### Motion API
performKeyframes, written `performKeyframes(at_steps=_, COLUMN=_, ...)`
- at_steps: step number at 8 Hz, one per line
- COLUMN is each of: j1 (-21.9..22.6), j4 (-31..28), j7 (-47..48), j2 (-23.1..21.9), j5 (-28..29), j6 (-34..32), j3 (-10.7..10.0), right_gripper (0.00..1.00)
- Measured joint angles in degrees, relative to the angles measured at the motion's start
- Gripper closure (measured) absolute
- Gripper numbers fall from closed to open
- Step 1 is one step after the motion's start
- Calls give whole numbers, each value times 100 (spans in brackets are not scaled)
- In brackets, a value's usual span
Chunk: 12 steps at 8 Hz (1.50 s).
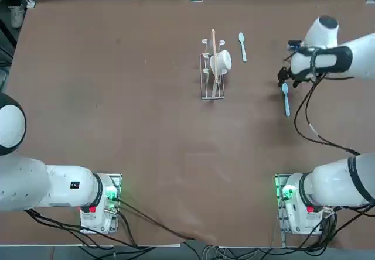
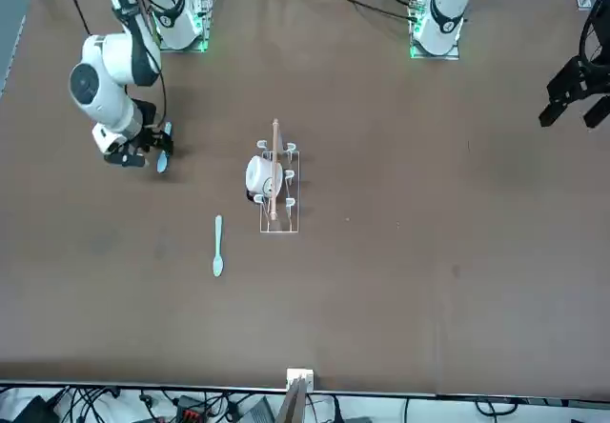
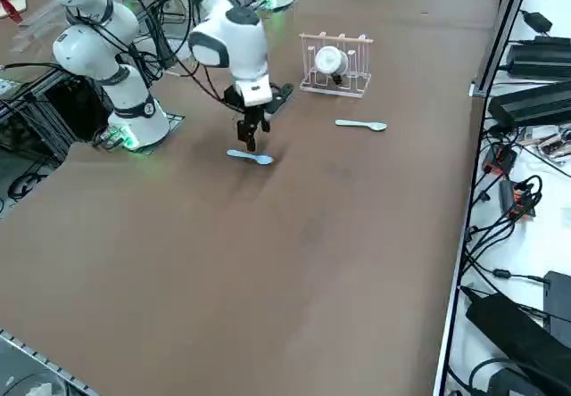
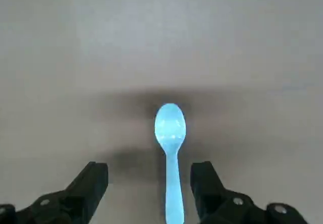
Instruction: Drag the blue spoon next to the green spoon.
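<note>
The right gripper (image 4: 149, 183) hangs with jaws open astride the blue spoon (image 4: 170, 156), which lies flat on the worktop (image 1: 117, 125) well apart from the green spoon (image 1: 242, 45), so the drag looks not yet begun.

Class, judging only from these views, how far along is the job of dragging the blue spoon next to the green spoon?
Done: the right gripper is positioned over the blue spoon, fingers open either side of its handle. In hand: nothing is gripped yet; the spoon lies flat on the table. Left: close or press on it and drag it to the green spoon, which lies well apart beside the rack holding a white cup.
</note>
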Motion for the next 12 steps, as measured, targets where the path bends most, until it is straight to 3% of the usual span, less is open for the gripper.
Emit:
performKeyframes(at_steps=3, j1=-1, j4=-657, j7=-92, j2=185, j5=0, j6=1128, j3=-15, right_gripper=0)
performKeyframes(at_steps=8, j1=-447, j4=-717, j7=-795, j2=413, j5=0, j6=1476, j3=-78, right_gripper=2)
performKeyframes(at_steps=12, j1=-413, j4=-713, j7=-823, j2=563, j5=-2, j6=1684, j3=-47, right_gripper=8)
